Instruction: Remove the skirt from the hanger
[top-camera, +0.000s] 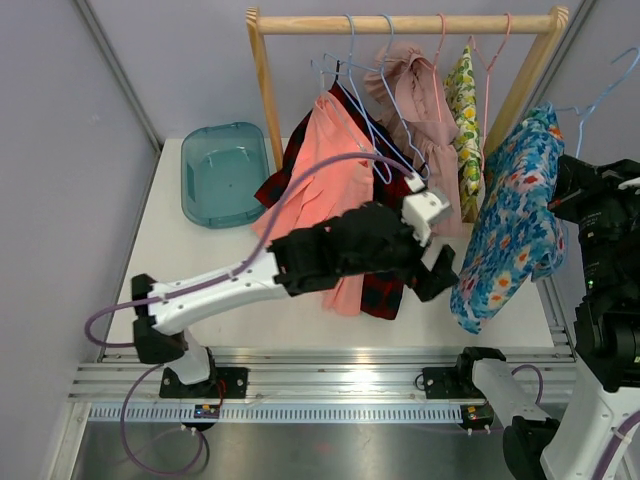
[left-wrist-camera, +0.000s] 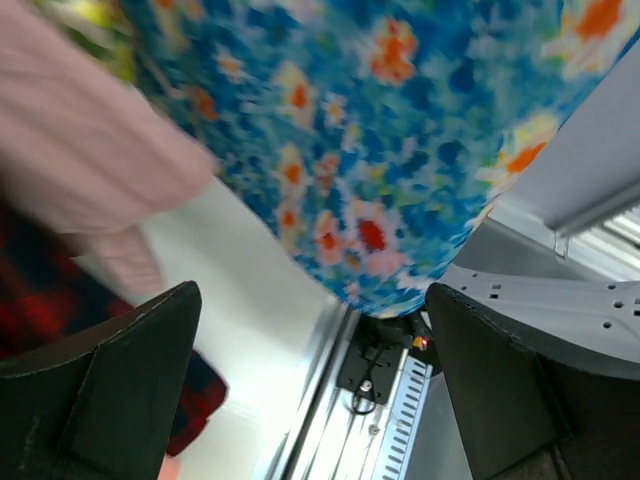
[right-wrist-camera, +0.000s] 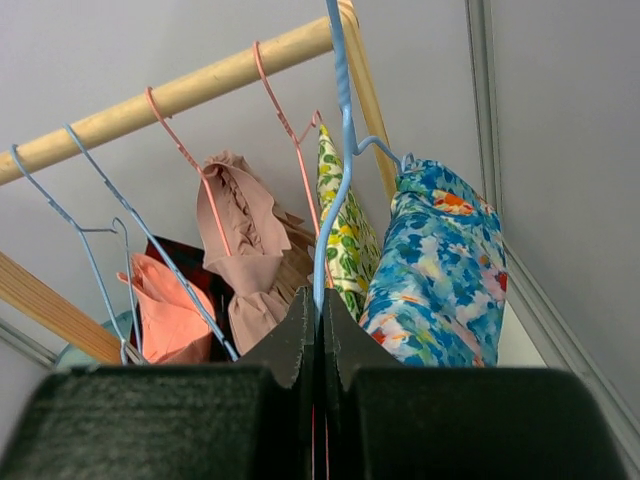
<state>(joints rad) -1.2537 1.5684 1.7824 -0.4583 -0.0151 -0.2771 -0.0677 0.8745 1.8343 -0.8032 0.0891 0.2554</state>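
Note:
The blue floral skirt hangs off a light-blue wire hanger to the right of the rack, away from the rod. My right gripper is shut on the hanger's wire, pinched between its closed fingers, with the skirt draped just left of it. My left gripper is open beside the skirt's lower left edge. In the left wrist view the skirt's hem hangs just beyond the gap between the spread fingers, not touching them.
A wooden rack holds a coral dress, a pink ruffled garment, a yellow-green floral piece and a red-black plaid item. A teal bin sits back left. A metal rail runs along the near edge.

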